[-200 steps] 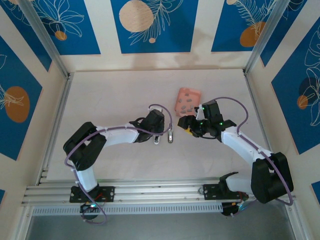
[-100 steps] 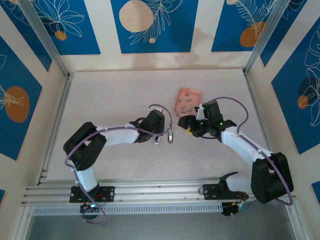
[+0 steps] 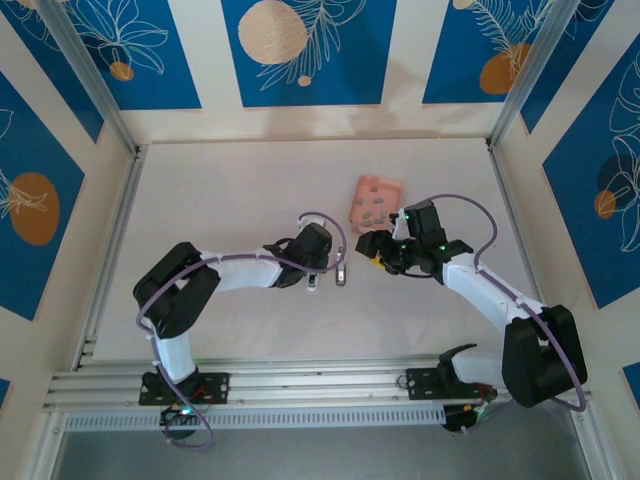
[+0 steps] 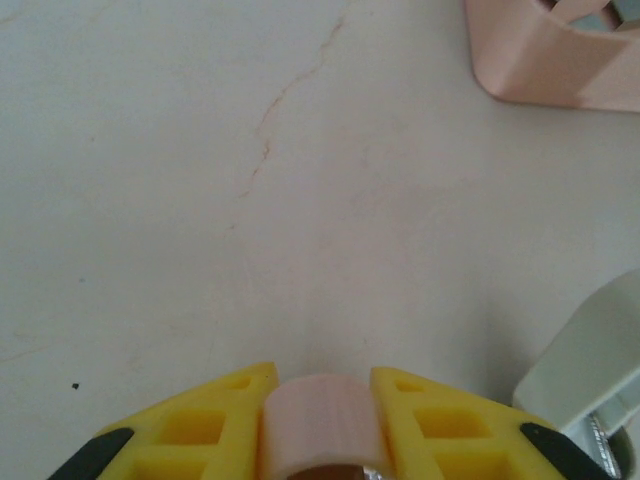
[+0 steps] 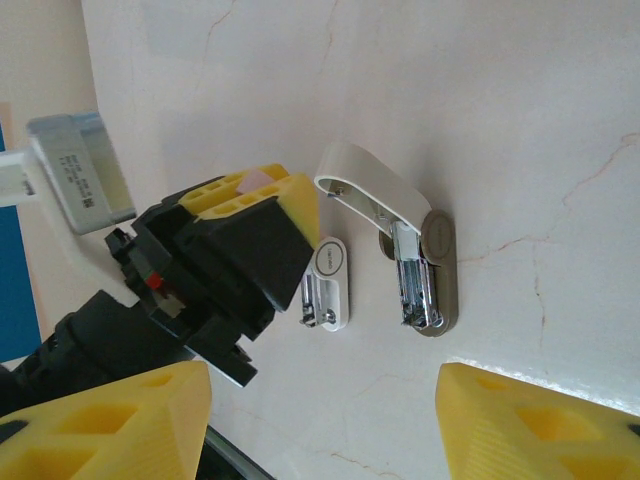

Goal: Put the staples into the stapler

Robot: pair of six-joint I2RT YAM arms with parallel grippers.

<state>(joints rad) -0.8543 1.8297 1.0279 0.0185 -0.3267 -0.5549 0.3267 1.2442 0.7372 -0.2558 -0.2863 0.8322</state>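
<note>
Listing by camera, as I read them from the console.

Overhead:
- The salmon-pink tray (image 3: pixel 376 203) sits right of centre on the far half of the table. The staples (image 3: pixel 373 209) lie inside it as small grey strips.
- The stapler (image 3: pixel 341 272) lies nearer than the tray, between the two arms.
- The left gripper (image 3: pixel 316 264) is just left of the stapler.
- The right gripper (image 3: pixel 379 252) is just right of the stapler, beside the tray's near edge.

Left wrist:
- This camera gives me the grip. The yellow fingers (image 4: pixel 200 435) are drawn in tight on a small pale pink cylinder (image 4: pixel 320 425) clamped between them.
- One tray corner (image 4: pixel 540 70) shows at far right.
- A pale edge of the stapler (image 4: pixel 590 370) shows at near right.

Right wrist:
- Its own fingers (image 5: pixel 110 420) stand wide apart with nothing between them, and bare table lies beyond.
- From here I see the stapler (image 5: pixel 400 240) hinged open, with its white top arm raised and the metal channel exposed over a brown base.
- A small white device (image 5: pixel 328 285) lies just left of the stapler, apart from it.
- The left gripper (image 5: pixel 268 185) hangs by that device, with a pink sliver at its tip.

Surface:
- The table (image 3: pixel 230 200) is off-white with faint hairline veins.

Room:
- The cream walls carry blue panels (image 3: pixel 300 50) with white leaf drawings and orange discs.
- An aluminium rail (image 3: pixel 300 385) along the near edge carries both bases.
- A purple cable (image 3: pixel 460 205) loops over the right arm.
</note>
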